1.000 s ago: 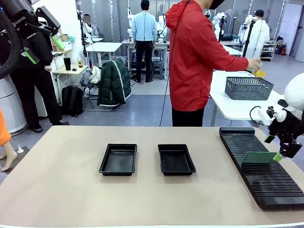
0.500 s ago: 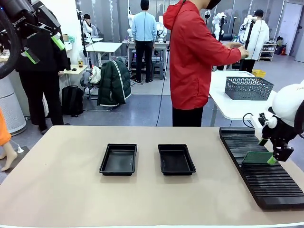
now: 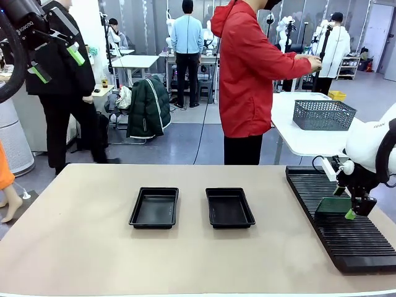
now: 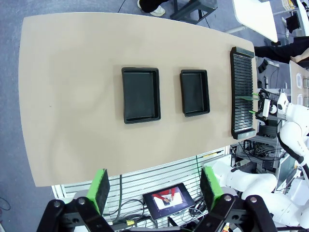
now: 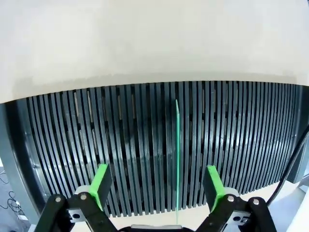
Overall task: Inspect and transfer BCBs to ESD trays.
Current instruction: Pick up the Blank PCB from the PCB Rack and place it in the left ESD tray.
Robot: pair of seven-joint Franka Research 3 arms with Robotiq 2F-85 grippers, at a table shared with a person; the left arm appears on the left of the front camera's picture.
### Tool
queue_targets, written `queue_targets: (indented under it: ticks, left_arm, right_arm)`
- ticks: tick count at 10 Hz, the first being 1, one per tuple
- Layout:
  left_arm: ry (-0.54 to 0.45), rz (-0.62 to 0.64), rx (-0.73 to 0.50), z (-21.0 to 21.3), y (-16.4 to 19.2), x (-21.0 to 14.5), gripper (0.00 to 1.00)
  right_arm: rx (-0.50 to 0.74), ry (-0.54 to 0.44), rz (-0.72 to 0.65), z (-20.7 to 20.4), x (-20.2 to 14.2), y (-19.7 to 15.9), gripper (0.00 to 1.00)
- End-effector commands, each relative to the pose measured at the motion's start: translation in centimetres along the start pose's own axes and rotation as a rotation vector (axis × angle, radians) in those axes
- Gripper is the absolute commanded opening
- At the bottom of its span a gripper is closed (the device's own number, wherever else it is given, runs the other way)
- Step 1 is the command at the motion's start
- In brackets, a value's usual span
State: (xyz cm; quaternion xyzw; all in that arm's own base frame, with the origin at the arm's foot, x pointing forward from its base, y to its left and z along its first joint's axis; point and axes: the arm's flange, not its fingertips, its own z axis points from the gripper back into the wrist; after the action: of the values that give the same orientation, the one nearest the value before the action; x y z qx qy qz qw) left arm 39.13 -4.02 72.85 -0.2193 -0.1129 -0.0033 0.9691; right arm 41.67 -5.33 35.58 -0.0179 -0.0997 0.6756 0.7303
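"So, how far along is it?"

"Barely begun, I'd judge. The left ESD tray and the right ESD tray lie side by side mid-worktop, both empty."

"And the BCB?"

"One BCB stands on edge in a slot of the ribbed black rack at the worktop's right end, well apart from the trays. I can make out no other board."

"Has the right claw got it?"

"No. The right claw is spread wide, with a green pad on either side of the board's thin edge and a gap on both sides. It grips nothing."

"The left one?"

"The left claw hangs high over the worktop, just as wide and empty."

"So what's left?"

"Nearly everything, by my reckoning: closing on the board, lifting it clear of the slot, inspecting it and laying it flat in a tray."
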Motion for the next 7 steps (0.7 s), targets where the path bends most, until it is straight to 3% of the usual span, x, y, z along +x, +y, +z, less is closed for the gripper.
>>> queue_targets:
  ticks: [1, 7]
  left_arm:
    - [-0.001, -0.006, 0.002, 0.04, 0.14, -0.02, 1.0]
    - [-0.001, -0.006, 0.002, 0.04, 0.14, -0.02, 1.0]
  right_arm:
    - [0.001, -0.003, 0.002, 0.28, 0.06, 0.07, 1.0]
    - [0.001, -0.003, 0.002, 0.28, 0.06, 0.07, 1.0]
